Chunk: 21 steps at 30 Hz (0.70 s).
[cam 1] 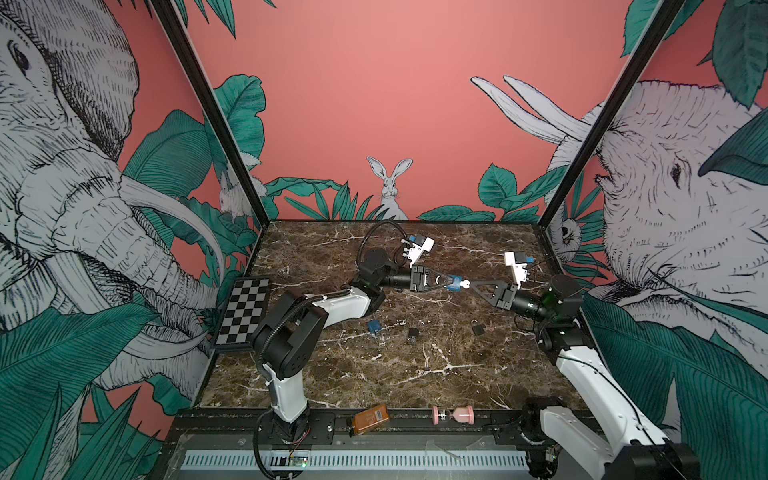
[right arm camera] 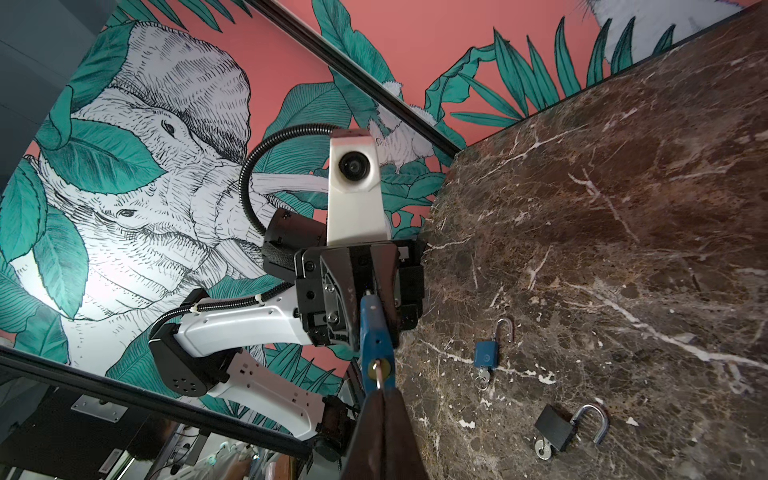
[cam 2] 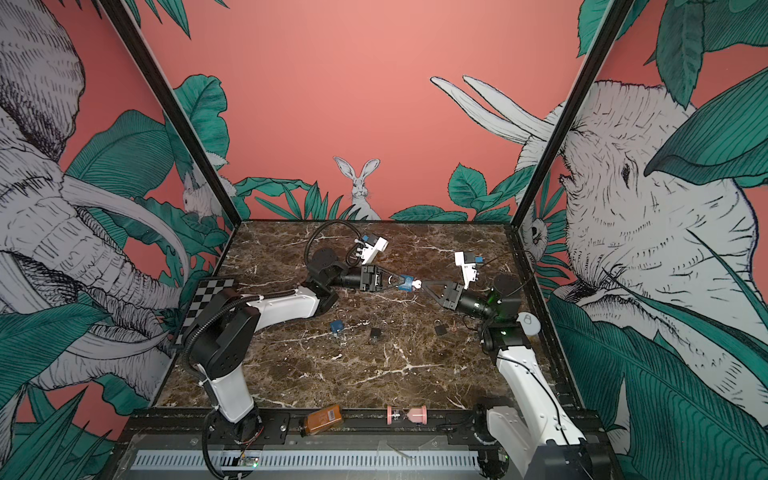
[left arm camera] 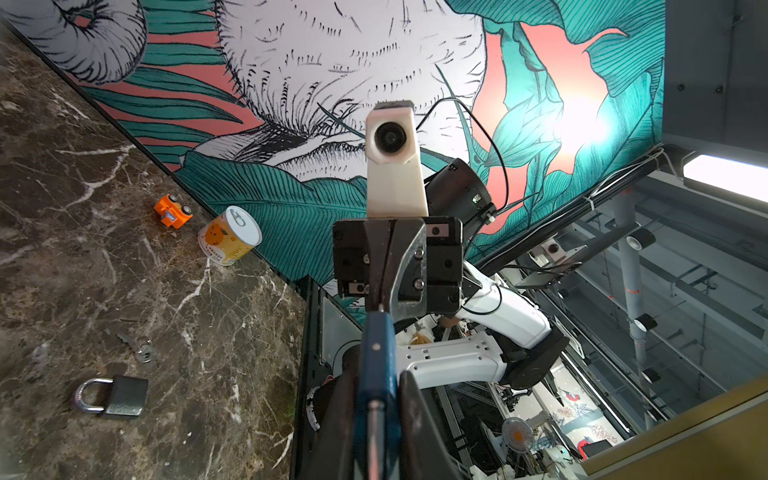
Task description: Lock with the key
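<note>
Gripping the blue padlock (cam 1: 456, 283) in the clenched left jaws, aloft above the middle of the bench (cam 1: 374, 374), and pinching the silver key (cam 1: 466, 284), seated in its keyhole, in the right jaws: twist strictly about the key's axis, brace the body, avoid sideways pull.

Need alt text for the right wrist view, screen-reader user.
The right pincer grips a key at the keyhole of a blue padlock that the left pincer holds out toward the camera. On the marble table beside them lie a second blue padlock and a black padlock, both with shackles open.
</note>
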Each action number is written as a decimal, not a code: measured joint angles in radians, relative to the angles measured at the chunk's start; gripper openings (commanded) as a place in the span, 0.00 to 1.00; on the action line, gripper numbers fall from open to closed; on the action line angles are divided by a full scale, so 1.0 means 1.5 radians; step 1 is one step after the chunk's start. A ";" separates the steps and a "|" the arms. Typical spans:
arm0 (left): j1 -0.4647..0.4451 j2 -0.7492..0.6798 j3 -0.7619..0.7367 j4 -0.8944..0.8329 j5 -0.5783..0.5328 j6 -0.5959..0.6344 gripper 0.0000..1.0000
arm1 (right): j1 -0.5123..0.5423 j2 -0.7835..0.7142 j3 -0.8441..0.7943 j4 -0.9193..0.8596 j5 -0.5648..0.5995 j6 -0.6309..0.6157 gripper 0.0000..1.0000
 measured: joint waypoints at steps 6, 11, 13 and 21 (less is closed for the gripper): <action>0.018 0.009 0.004 0.003 0.000 -0.003 0.00 | -0.006 -0.010 0.002 -0.015 -0.001 -0.006 0.00; 0.013 0.026 0.009 0.016 0.008 -0.015 0.00 | -0.006 -0.018 0.013 -0.067 0.000 -0.041 0.14; 0.009 0.028 0.009 0.020 0.015 -0.016 0.00 | -0.006 -0.018 0.020 -0.082 0.000 -0.056 0.14; -0.016 -0.006 0.007 -0.066 0.038 0.111 0.00 | 0.000 -0.064 0.058 -0.158 0.045 -0.178 0.18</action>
